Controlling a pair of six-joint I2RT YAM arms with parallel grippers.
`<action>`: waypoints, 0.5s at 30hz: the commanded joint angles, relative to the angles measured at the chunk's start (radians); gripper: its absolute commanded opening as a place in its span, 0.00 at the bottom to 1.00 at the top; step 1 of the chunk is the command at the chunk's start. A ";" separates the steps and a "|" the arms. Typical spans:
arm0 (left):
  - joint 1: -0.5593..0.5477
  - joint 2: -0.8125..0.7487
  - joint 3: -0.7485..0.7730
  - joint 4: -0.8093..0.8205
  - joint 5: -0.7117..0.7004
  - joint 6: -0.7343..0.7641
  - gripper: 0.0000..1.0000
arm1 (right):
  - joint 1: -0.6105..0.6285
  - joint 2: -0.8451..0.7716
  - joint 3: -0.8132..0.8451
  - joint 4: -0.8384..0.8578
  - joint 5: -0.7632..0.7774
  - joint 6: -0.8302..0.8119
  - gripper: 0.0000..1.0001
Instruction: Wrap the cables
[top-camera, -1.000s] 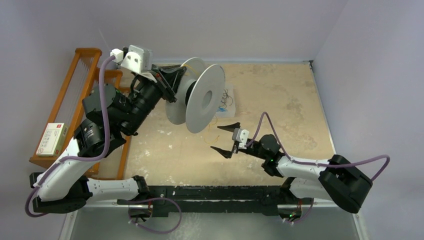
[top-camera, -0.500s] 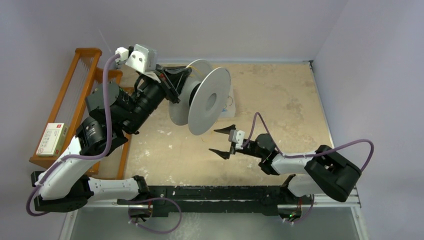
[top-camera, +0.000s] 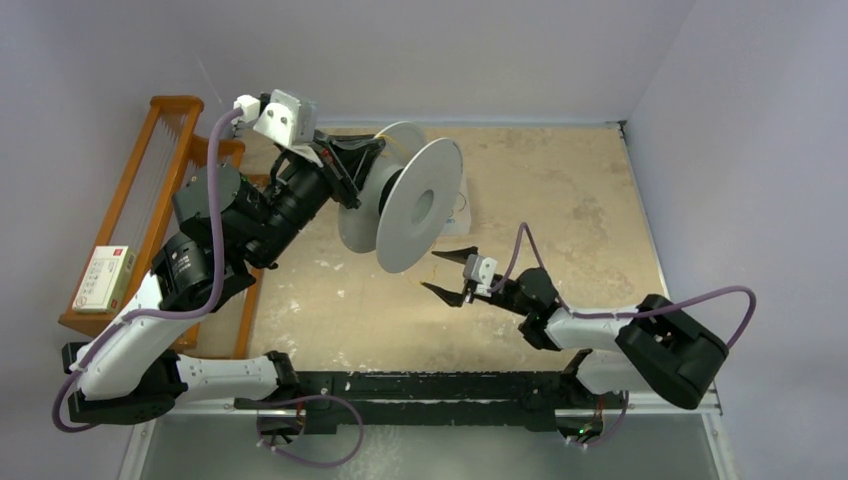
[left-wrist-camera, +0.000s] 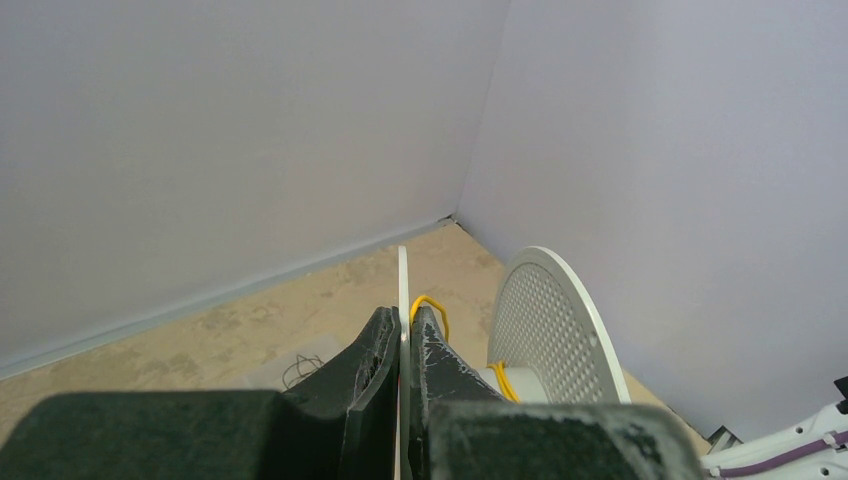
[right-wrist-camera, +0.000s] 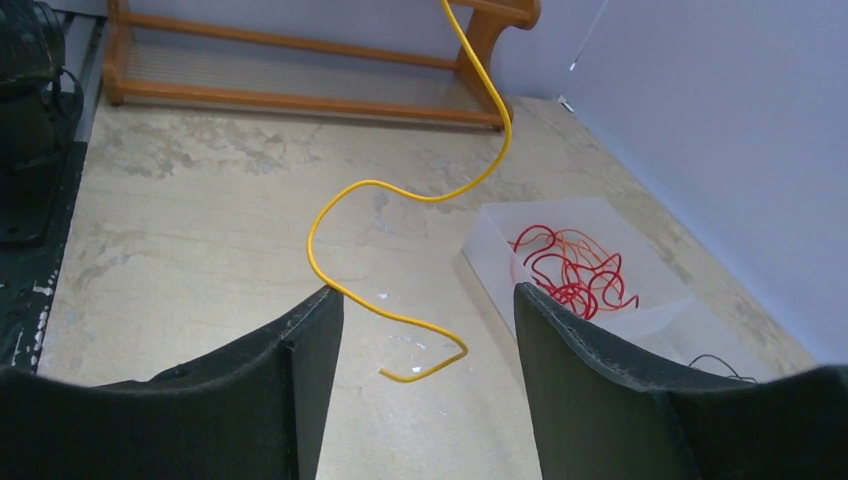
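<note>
My left gripper (top-camera: 357, 168) (left-wrist-camera: 403, 316) is shut on the thin edge of one flange of the white spool (top-camera: 418, 205), holding it up above the table. The other, perforated flange (left-wrist-camera: 548, 320) stands to the right in the left wrist view. A yellow cable (left-wrist-camera: 432, 303) loops past the fingertips and lies round the spool's hub. Its free part (right-wrist-camera: 400, 195) hangs down in curls. The loose end lies between the fingers of my right gripper (top-camera: 447, 273) (right-wrist-camera: 428, 292), brushing the left fingertip (right-wrist-camera: 325, 305). That gripper is open and grips nothing.
A clear plastic tray (right-wrist-camera: 640, 310) with thin red wires (right-wrist-camera: 570, 268) lies on the table beyond my right gripper. Thin black wires (left-wrist-camera: 300, 368) lie beyond the spool. A wooden rack (top-camera: 150, 195) with a white box (top-camera: 105, 277) stands at the left edge.
The left arm has swung the spool slightly to the right. My right gripper has moved only slightly, and its jaws have narrowed somewhat.
</note>
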 joint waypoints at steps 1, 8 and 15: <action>0.004 -0.017 0.049 0.094 0.026 -0.033 0.00 | -0.005 0.007 0.003 0.044 -0.002 -0.007 0.62; 0.004 -0.017 0.055 0.095 0.043 -0.044 0.00 | -0.005 0.061 0.038 0.053 -0.030 0.004 0.50; 0.004 -0.024 0.057 0.092 0.045 -0.046 0.00 | -0.005 0.100 0.071 0.041 -0.041 0.005 0.29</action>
